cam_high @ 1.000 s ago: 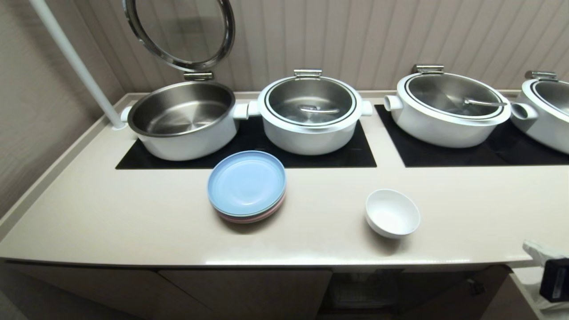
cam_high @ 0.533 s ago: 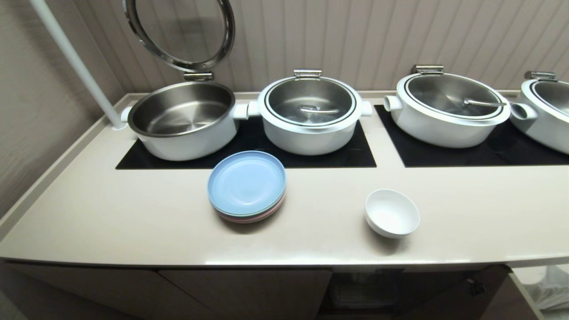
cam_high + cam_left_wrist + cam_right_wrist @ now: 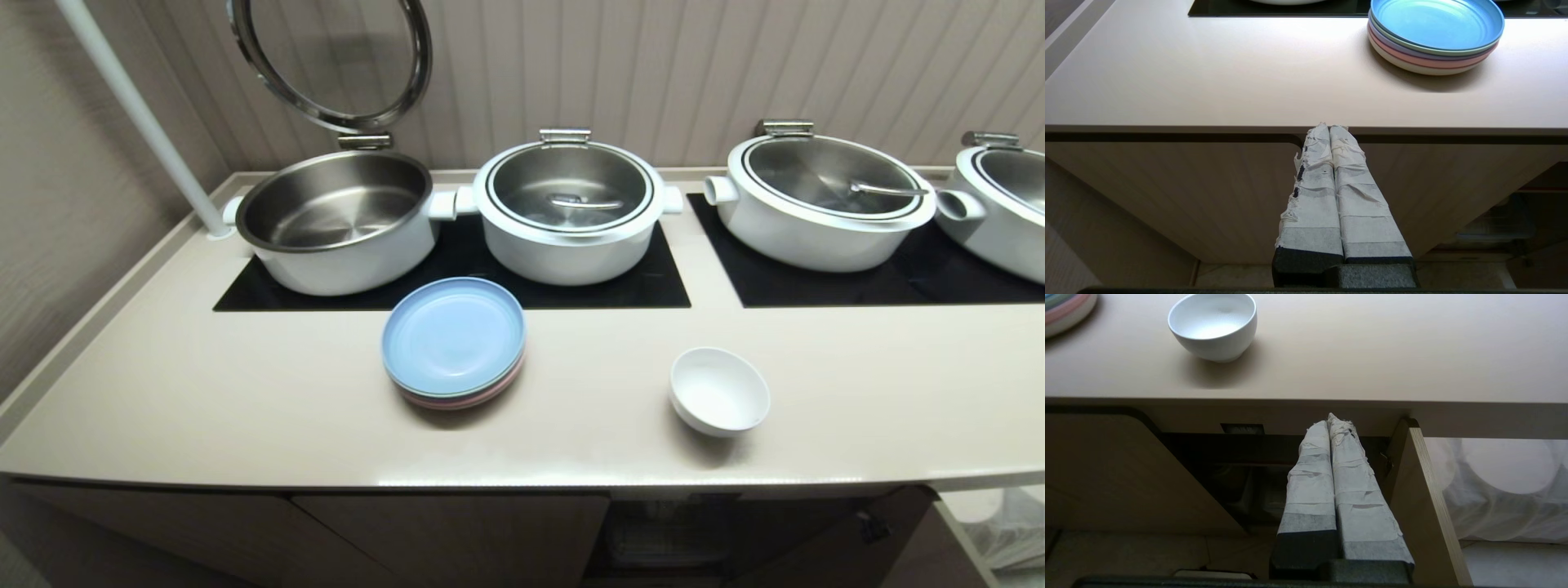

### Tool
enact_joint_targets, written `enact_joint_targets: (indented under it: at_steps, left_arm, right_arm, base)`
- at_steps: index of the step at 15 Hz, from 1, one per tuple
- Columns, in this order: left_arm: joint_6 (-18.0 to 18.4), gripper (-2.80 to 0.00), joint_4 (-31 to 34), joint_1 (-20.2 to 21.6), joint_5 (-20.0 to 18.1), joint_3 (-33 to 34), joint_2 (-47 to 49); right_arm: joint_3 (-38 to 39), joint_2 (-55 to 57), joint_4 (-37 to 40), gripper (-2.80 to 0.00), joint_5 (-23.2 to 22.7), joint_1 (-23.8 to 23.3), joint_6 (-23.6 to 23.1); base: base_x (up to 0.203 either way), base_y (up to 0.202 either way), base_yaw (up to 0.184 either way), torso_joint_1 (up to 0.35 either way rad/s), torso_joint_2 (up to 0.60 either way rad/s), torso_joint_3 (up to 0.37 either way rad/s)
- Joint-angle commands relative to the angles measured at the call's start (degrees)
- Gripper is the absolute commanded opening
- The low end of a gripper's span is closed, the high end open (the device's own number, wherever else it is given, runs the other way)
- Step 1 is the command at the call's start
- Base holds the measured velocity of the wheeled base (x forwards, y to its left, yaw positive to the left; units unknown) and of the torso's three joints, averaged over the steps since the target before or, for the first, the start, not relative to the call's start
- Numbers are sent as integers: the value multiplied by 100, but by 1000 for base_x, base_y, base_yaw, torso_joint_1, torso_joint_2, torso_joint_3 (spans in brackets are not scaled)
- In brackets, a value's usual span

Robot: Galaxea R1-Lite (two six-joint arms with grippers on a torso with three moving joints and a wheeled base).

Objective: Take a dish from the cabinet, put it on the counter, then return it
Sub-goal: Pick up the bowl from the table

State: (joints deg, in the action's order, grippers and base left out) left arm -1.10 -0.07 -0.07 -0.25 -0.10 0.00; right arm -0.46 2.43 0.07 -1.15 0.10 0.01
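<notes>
**Bowl Waiting on the Counter as Both Arms Hang Low**

The dish (image 3: 719,390), a small white bowl, is sitting upright near the front edge of the counter (image 3: 245,392), well apart from the stack of coloured plates (image 3: 453,341) to its left. Its spot close to the edge is likely keeping it within easy reach for the return trip to the cabinet (image 3: 1126,465) directly below, whose door (image 3: 1425,498) is standing open.

Neither arm is showing in the head view. The right gripper (image 3: 1332,419) is hanging below the counter's edge in front of the dark cabinet opening, its taped fingers pressed together and gripping nothing. The left gripper (image 3: 1329,127) is idling in front of a closed cabinet front, likewise clenched and empty.

Judging by the layout, the dish is set out and the return step is not yet begun.

Much is staying hidden: the cabinet's interior is reading as deep shadow, with only a faint wire shape inside. The label under the counter is too small to read. Four lidded pots (image 3: 569,208) are lining the back, the rightmost cut off by the frame.
</notes>
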Motion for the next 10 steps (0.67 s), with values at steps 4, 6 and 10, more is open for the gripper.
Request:
enact_joint_targets:
  at_steps: [4, 6, 10]
  left_arm:
    - [-5, -280, -1, -1, -1, 1, 0]
    - [-5, -280, -1, -1, -1, 1, 0]
    - [-5, -280, -1, -1, -1, 1, 0]
  right_arm:
    - [-6, -243, 72, -280, 71, 8, 413]
    - [29, -243, -7, -280, 79, 8, 342]
    - [29, -243, 1, -280, 71, 8, 415]
  base:
    - [0, 0, 0, 0, 0, 0]
    - [0, 0, 0, 0, 0, 0]
    - [0, 0, 0, 0, 0, 0]
